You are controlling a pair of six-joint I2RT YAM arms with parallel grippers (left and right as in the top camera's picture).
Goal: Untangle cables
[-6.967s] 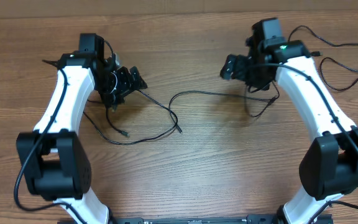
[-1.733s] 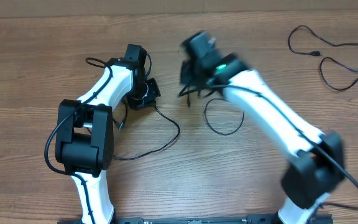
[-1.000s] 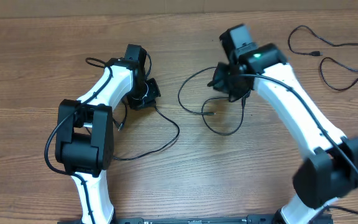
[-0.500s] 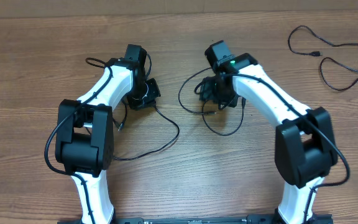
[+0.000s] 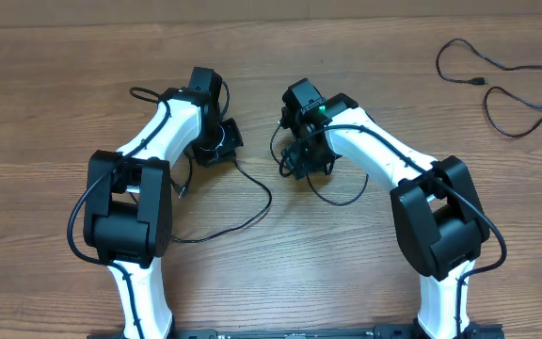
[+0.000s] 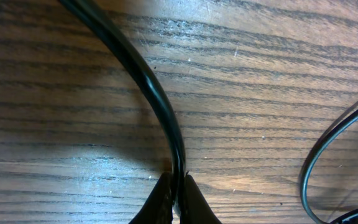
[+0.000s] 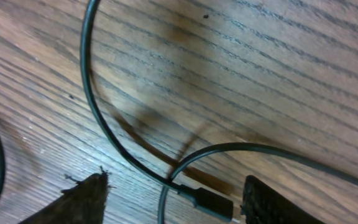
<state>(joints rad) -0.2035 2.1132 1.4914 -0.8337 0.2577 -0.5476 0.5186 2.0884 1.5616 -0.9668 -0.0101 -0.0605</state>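
Our left gripper (image 6: 178,200) is clenched on a black cable (image 6: 157,99) running ahead of its jaws. Our right gripper (image 7: 173,190) stands released, a cable plug (image 7: 211,202) between its jaws.

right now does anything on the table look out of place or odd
One cable lies alone at the table's far right corner, apart from the cables looped near the middle, probably just set aside. Nothing looks damaged or spilled.

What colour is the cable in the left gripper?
The cable is black; left wrist view shows it best.
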